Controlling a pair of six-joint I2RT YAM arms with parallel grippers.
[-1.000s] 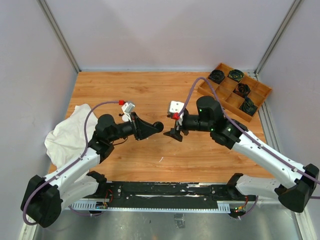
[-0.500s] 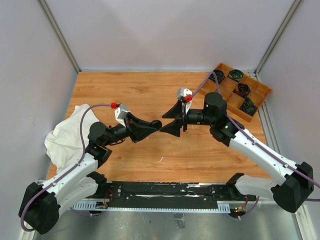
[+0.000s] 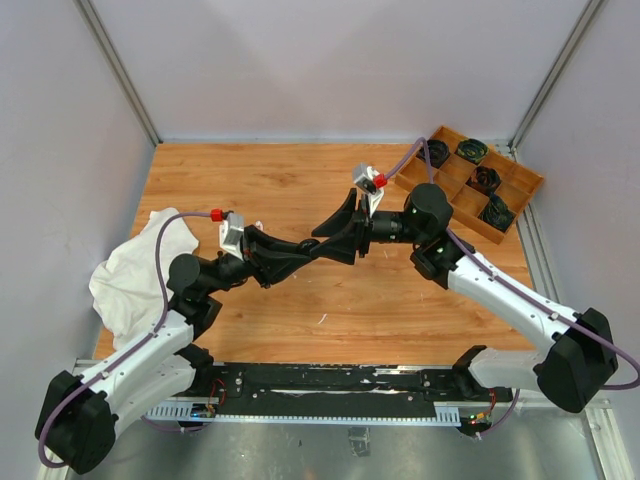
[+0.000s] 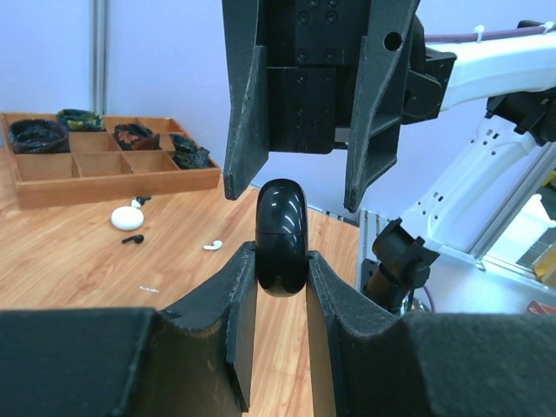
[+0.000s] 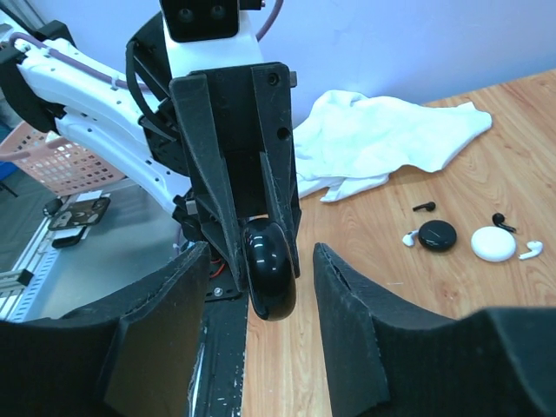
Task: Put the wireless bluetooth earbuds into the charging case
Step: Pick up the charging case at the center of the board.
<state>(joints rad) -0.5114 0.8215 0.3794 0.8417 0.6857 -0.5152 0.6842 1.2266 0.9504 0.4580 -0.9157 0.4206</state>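
A glossy black charging case [image 4: 281,228] hangs in the air, and my left gripper [image 4: 281,257] is shut on its lower edge. My right gripper [image 5: 261,252] stands open around the same charging case [image 5: 269,271], one jaw on each side with a gap on both. In the top view the two grippers meet nose to nose, left gripper [image 3: 305,254] against right gripper [image 3: 334,238], above the middle of the table. On the wood lie a white earbud [image 4: 212,246] and a black earbud [image 4: 132,238]. More earbuds, black [image 5: 424,207] and white [image 5: 407,238], show in the right wrist view.
A wooden compartment tray [image 3: 512,191] holding dark items sits at the back right. A white cloth [image 3: 135,270] is bunched at the left edge. Also on the table are a white round case [image 5: 493,244], a second black case [image 5: 436,235] and another white case [image 4: 128,216].
Both arms have lifted and come together. My right gripper turned to face the left one, moved over the held case, and its jaws have narrowed around it.
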